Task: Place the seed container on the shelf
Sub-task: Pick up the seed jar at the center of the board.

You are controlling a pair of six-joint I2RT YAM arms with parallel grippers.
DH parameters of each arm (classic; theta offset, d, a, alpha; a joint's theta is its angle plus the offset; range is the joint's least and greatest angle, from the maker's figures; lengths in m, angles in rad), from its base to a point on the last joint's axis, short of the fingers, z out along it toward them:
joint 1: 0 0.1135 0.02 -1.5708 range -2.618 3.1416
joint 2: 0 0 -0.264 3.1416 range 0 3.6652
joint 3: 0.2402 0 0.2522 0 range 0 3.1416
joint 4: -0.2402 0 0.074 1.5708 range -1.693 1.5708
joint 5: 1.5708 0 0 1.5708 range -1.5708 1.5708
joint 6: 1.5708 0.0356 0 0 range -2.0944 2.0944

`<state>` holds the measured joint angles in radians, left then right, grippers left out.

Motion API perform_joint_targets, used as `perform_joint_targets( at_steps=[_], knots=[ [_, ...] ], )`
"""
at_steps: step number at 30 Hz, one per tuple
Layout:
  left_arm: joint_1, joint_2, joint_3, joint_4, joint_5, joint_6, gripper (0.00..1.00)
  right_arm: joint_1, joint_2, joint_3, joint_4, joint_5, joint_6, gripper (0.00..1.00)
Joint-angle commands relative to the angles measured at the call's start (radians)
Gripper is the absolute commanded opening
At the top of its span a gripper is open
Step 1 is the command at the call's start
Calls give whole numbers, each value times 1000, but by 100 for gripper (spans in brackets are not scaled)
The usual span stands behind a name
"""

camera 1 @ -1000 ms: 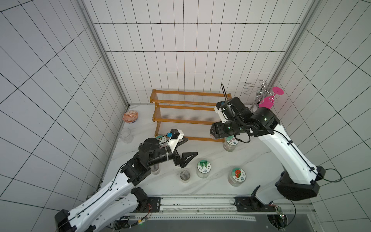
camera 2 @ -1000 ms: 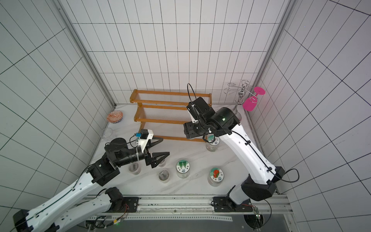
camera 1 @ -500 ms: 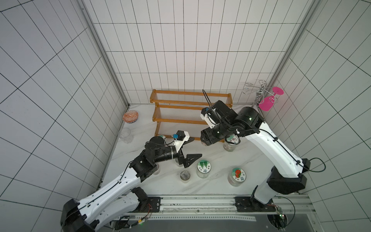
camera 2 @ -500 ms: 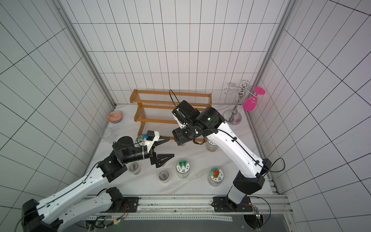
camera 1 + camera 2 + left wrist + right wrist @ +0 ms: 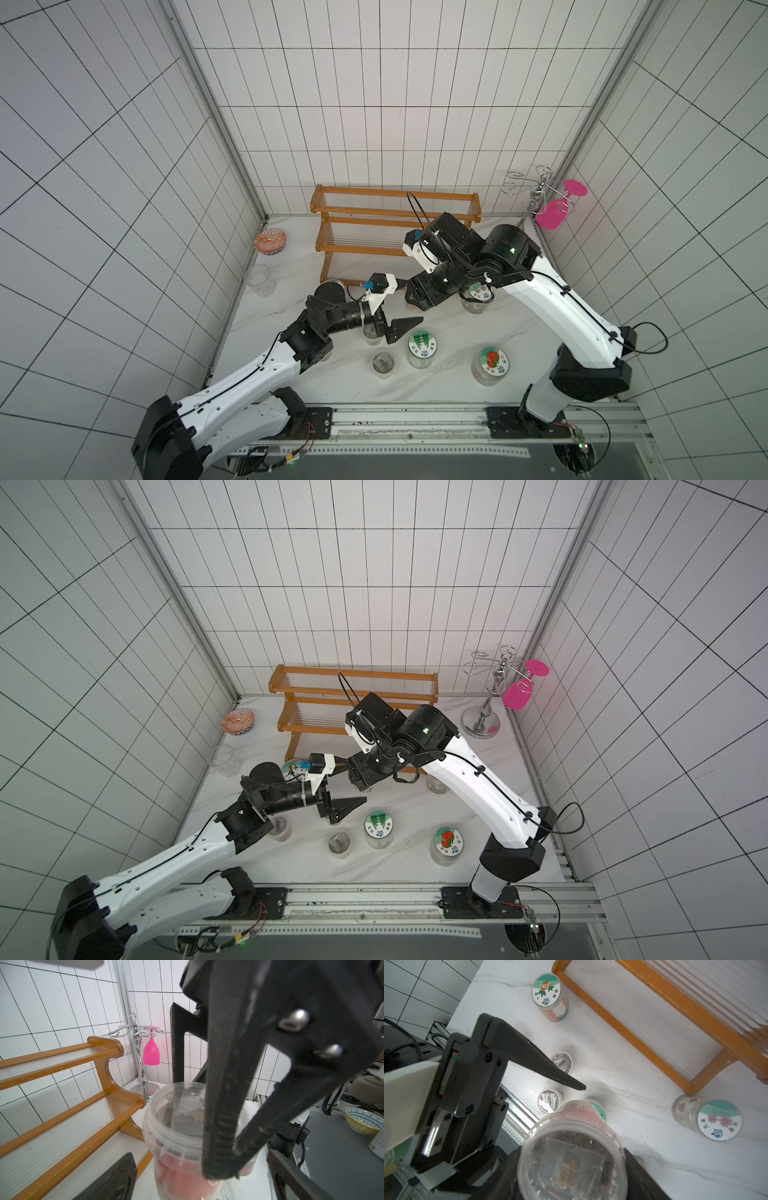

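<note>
So right arm [image 5: 540, 299] stretched high before shelf [image 5: 361, 249], right gripper [image 5: 413, 302] clamped on seed container [image 5: 572, 1157]; left gripper [image 5: 356, 782] gaped wide, straddling it.

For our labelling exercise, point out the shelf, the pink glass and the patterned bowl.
shelf [image 5: 106, 1046]: left wrist view, side panel top
pink glass [image 5: 549, 217]: in a top view, cup
patterned bowl [image 5: 270, 242]: in a top view, inside
</note>
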<state>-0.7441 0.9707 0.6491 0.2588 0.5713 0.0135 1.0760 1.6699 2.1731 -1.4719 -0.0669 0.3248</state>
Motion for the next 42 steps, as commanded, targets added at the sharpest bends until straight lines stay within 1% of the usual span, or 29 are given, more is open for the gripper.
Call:
perform_joint_targets(
  at_steps=[1,9,11,13,20,23,31,34,37,39,42],
  knots=[
    [-5,9,-15,67,19,29,98,10,8,36,-8,-27,-3,45],
    [-6,26,-12,66,19,45,87,12,7,33,4,-57,-3,44],
    [-6,28,-10,64,19,46,80,12,7,34,8,-57,-1,44],
    [-7,28,-10,64,25,46,71,12,8,32,7,-60,0,44],
    [-6,16,-6,61,62,42,64,12,10,14,26,-73,-4,48],
    [-6,10,-8,63,82,40,63,12,11,14,38,-79,-11,56],
    [-6,-13,-1,62,68,2,54,11,7,24,84,-87,-24,76],
    [-6,-19,1,62,58,-22,51,10,6,53,83,-61,-24,83],
    [-6,-22,-8,89,24,-50,51,9,-5,94,86,1,-17,86],
    [-6,-26,-20,117,-31,-78,50,9,-30,107,94,73,-5,88],
    [-6,-34,-51,179,-179,-130,47,7,-89,84,122,214,15,89]
  ],
)
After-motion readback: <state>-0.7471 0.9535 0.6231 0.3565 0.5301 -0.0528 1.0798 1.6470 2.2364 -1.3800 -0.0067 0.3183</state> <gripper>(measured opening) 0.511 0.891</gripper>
